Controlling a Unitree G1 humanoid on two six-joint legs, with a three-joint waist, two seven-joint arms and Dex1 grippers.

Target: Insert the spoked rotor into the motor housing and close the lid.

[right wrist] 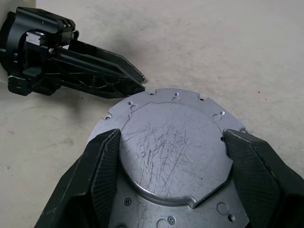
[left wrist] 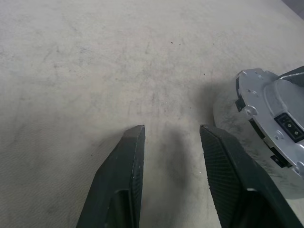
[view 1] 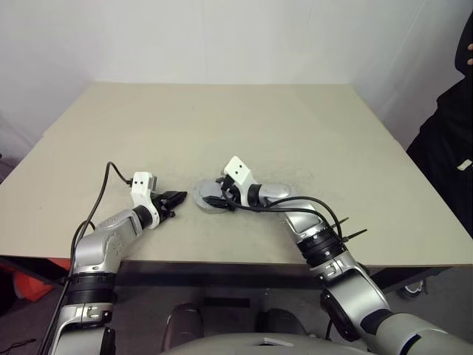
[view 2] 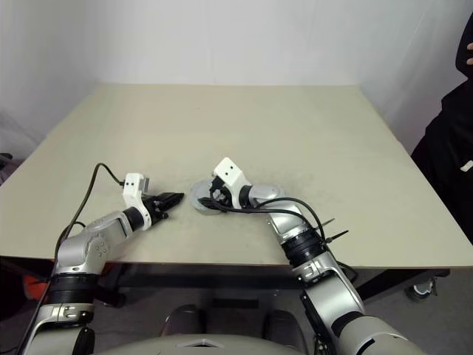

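The motor housing, a round grey metal body showing its scratched flat face, sits on the table between the widely spread fingers of the right gripper, while the left gripper hovers just beside it, partly parted and empty.

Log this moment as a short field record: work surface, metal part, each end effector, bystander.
surface: beige table
part: round grey metal disc flat on the table, scratched top
right end effector: fingers on either side of the disc's raised centre
left end effector: open, nothing between its fingers, over bare table beside the disc
bystander: person in dark clothes at the table's right edge
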